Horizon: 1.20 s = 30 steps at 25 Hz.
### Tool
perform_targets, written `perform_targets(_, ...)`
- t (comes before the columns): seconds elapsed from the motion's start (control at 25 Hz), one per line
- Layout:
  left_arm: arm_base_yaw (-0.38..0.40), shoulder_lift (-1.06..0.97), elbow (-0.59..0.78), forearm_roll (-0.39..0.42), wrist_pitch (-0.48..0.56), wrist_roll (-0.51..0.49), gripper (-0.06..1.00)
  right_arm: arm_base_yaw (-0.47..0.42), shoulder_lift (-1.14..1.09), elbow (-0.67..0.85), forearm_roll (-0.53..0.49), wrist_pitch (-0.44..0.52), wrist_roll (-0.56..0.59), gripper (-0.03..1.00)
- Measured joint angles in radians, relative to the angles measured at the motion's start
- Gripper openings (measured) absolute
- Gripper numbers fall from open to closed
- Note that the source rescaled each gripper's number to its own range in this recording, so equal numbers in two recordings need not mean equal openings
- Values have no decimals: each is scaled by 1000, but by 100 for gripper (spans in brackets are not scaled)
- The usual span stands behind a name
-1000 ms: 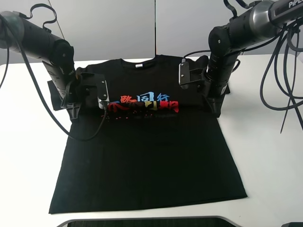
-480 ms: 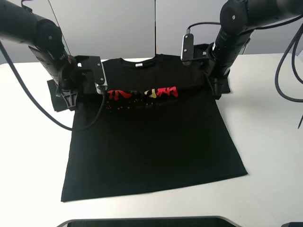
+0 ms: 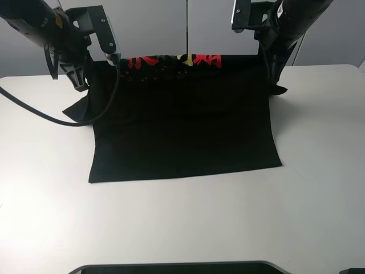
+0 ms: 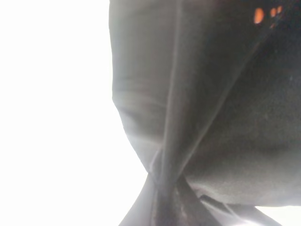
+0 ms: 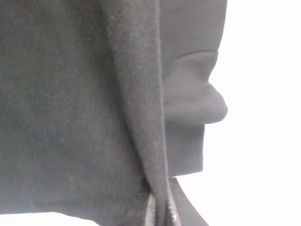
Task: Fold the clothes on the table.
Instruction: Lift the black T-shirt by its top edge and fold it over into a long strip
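The clothes point(image 3: 182, 125), a black T-shirt, are held up by both grippers along a fold across the chest. The red and yellow print point(image 3: 171, 60) runs along the raised edge. The lower part slopes down, and the hem rests on the white table point(image 3: 182, 228). My left gripper point(image 3: 78, 80) is shut on the shirt's left side, with a sleeve hanging below it. My right gripper point(image 3: 275, 77) is shut on the right side. In the left wrist view the cloth point(image 4: 197, 117) gathers into the pinch point(image 4: 164, 188). The right wrist view shows the fabric point(image 5: 70, 94) clamped at the fingertips point(image 5: 157, 205).
Grey wall panels point(image 3: 148, 28) stand behind the table. A black cable point(image 3: 45, 114) loops from the left arm down over the table. A dark rounded rim point(image 3: 171, 267) shows at the near edge.
Both grippers have risen and moved back with the shirt's chest pinched in them. The collar part has folded behind, and the hem has slid farther from the near edge.
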<state>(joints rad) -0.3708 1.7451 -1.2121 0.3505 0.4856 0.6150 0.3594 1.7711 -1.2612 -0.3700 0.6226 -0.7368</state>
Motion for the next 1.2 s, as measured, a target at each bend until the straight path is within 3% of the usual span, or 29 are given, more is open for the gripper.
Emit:
perform_targets(0.16, 0, -2, -80, 75, -15, -67, 0, 0, -7, -74, -132, -23, 130, 1)
perform_targets(0.44, 0, 2, -290, 110, -54, -107, 0, 0, -7, -243, -242, -83, 202, 0)
perform_targets(0.64, 0, 20, -356, 106, 47, -112, 0, 0, -13, -288, -248, -28, 258, 0)
perform_targets(0.84, 0, 33, -356, 67, 241, -101, 0, -7, -13, -288, -92, 122, 266, 0)
perform_targets(1.12, 0, 56, -356, -228, 659, 154, 0, -21, 23, -242, 170, 453, 246, 0)
perform_targets(1.2, 0, 67, -356, -265, 706, 178, 0, -21, 23, -201, 237, 529, 223, 0)
